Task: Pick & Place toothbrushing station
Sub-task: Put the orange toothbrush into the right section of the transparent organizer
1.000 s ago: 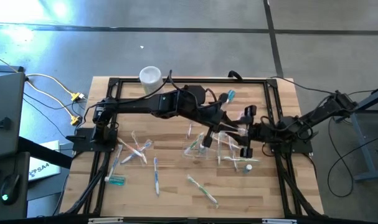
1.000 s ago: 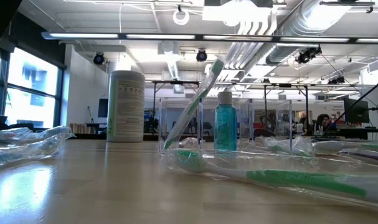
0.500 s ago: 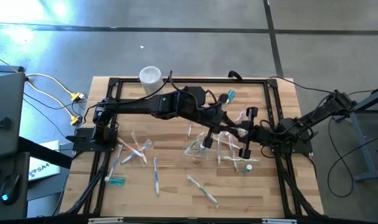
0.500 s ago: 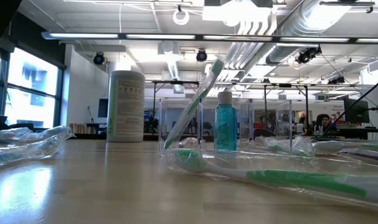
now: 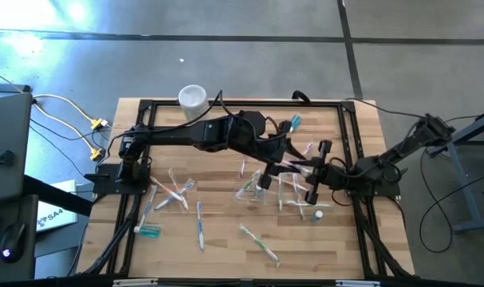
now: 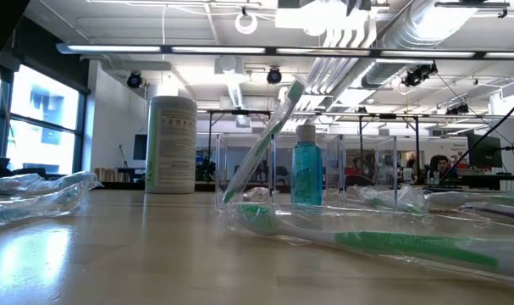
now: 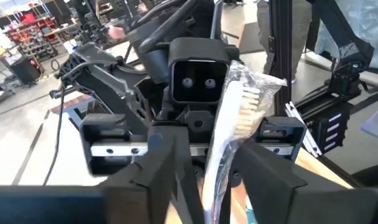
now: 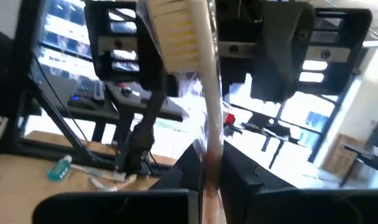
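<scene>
A white toothbrush [image 7: 237, 109] in a clear wrapper stands roughly upright in the air above the table's middle, bristle head [image 8: 176, 31] up. My right gripper [image 8: 208, 163], reaching in from the right [image 5: 304, 171], is shut on it. My left gripper [image 7: 215, 163] faces it from the left [image 5: 289, 165] and is open, one finger on either side of the handle. Below them stands the small clear cup [image 5: 253, 191] on its base, with a green toothbrush [image 6: 261, 140] leaning in it. Beside the cup is a teal tube [image 6: 306, 174]. My right gripper pinches the toothbrush's handle [image 8: 210, 140], well below the bristle head, between its two fingers. The fingers come level from the table's right side and lie across the handle. The brush stands nearly upright, head up, lifted clear of the table.
Several wrapped toothbrushes [image 5: 178, 191] lie scattered on the wooden table [image 5: 226, 255], one across the near side [image 6: 392, 241]. A teal tube [image 5: 150, 231] lies at the near left. The tall white cylinder [image 5: 192, 98] stands at the far left. A black frame [image 5: 146, 108] rims the table.
My right gripper has rolled and tipped a little where it meets the left gripper, its arm swinging slightly. The toothbrush stays in the air between the two grippers. The cup and the brushes on the table have kept still.
</scene>
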Tool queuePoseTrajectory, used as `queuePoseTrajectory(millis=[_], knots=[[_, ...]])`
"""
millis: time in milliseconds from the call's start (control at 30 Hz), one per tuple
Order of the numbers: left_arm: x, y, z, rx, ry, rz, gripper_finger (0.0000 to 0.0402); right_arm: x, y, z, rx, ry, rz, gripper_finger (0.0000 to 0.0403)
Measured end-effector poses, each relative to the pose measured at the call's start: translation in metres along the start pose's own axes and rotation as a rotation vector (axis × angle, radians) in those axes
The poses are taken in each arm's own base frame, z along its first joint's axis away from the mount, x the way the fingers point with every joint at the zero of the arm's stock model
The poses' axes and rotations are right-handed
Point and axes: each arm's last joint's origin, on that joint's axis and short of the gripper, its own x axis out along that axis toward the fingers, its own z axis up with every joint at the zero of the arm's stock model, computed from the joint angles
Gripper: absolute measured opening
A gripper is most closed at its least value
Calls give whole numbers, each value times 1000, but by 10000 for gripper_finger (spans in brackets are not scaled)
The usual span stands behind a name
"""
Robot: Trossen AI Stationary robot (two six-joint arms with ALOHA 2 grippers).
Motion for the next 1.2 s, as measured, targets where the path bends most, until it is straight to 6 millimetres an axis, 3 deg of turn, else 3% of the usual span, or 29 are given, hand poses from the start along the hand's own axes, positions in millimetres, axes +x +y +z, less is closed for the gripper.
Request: queuePoseTrajectory(millis=[167, 333, 567, 700, 833, 967, 1200], knots=[[-4, 0, -2, -12, 61, 30, 231, -16, 10, -4, -60, 151, -115, 19], [-17, 2, 2, -10, 131, 144, 254, -39, 14, 0, -54, 212, -176, 19], [-53, 2, 3, -1, 387, 322, 255, -76, 2, 4, -6, 261, -274, 19], [-81, 9, -7, -9, 581, 330, 255, -95, -12, -9, 111, 249, -185, 19], [-101, 29, -14, -167, 594, 318, 255, -103, -28, -29, 262, 281, -181, 19], [-108, 43, -24, -249, 565, 298, 255, -105, -26, -48, 281, 288, -220, 19], [-95, 49, -51, -264, 584, 305, 255, -106, -19, -65, 288, 299, -216, 19]])
